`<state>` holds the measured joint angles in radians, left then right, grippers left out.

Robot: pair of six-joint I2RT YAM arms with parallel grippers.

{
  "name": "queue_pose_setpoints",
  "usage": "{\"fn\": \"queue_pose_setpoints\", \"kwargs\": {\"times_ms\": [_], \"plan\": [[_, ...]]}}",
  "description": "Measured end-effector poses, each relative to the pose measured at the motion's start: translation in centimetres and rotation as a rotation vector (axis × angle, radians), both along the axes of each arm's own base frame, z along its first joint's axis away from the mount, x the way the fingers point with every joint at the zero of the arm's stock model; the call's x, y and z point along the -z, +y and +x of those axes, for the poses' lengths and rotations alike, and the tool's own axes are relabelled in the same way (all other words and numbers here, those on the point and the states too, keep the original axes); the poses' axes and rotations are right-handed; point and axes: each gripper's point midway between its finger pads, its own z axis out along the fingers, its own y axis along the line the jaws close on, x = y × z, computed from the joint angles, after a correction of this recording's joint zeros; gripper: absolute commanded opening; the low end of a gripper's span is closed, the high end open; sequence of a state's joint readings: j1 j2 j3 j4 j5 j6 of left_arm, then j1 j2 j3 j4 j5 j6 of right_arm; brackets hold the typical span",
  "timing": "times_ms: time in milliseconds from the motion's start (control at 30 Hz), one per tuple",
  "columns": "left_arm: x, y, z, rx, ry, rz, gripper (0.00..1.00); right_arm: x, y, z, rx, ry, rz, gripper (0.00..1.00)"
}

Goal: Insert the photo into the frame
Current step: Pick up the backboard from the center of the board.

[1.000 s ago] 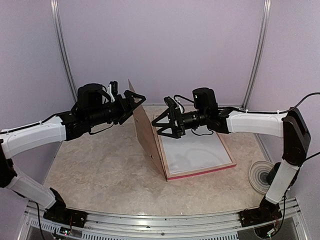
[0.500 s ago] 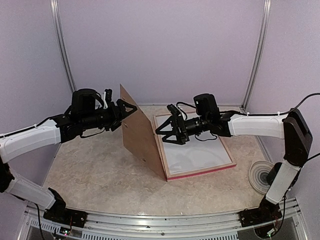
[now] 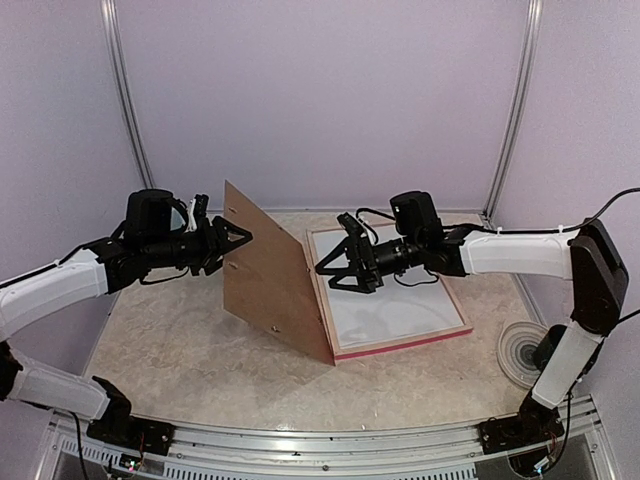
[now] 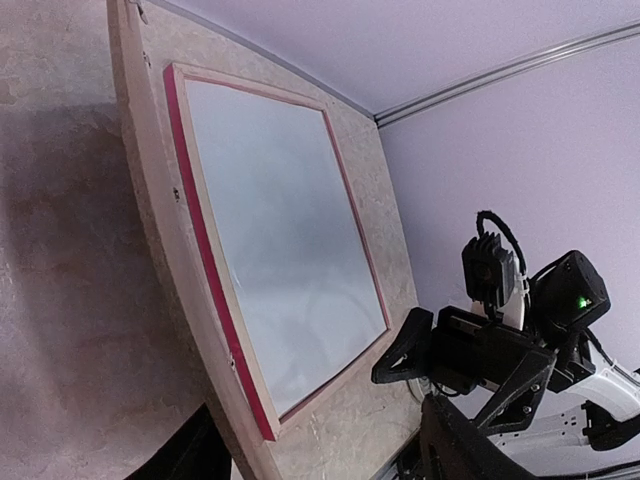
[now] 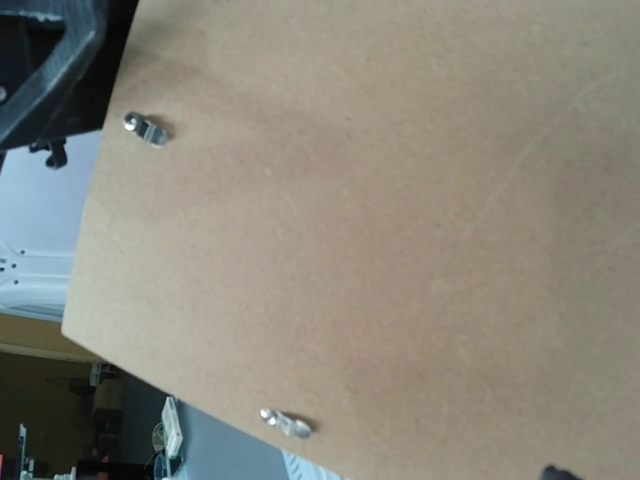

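Currently, the frame [image 3: 400, 344] lies face down on the table [image 3: 190, 350], containing a white sheet [image 3: 400, 305]; whether it is the photo, I cannot tell. My left pincer [image 3: 235, 248], jaws apart, is at the raised backing board [image 3: 270, 285]. My right pincer [image 3: 333, 263] hovers wide open above the sheet.

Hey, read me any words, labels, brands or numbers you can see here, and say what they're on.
None readable.
The brown backing board, the pink frame and the white sheet inside it are blank.
The round disc on the right shows only faint rings.
Background clutter in the right wrist view is too small to read.
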<state>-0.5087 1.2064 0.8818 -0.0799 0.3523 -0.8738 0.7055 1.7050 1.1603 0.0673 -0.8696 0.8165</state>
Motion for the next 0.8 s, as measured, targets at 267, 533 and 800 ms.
{"fn": "queue_pose_setpoints", "kwargs": {"times_ms": [267,533,800], "plan": [[2.4,1.7,-0.1,0.008,0.060,0.001,0.50,1.0,-0.3,-0.3,0.000,0.012,-0.018,0.94],[3.2,2.8,-0.1,0.018,0.090,0.009,0.38,1.2,-0.6,-0.6,0.000,0.012,-0.022,0.94],[4.7,3.8,-0.3,0.019,0.120,0.029,0.25,1.4,-0.7,-0.7,0.000,0.015,-0.023,0.93]]}}
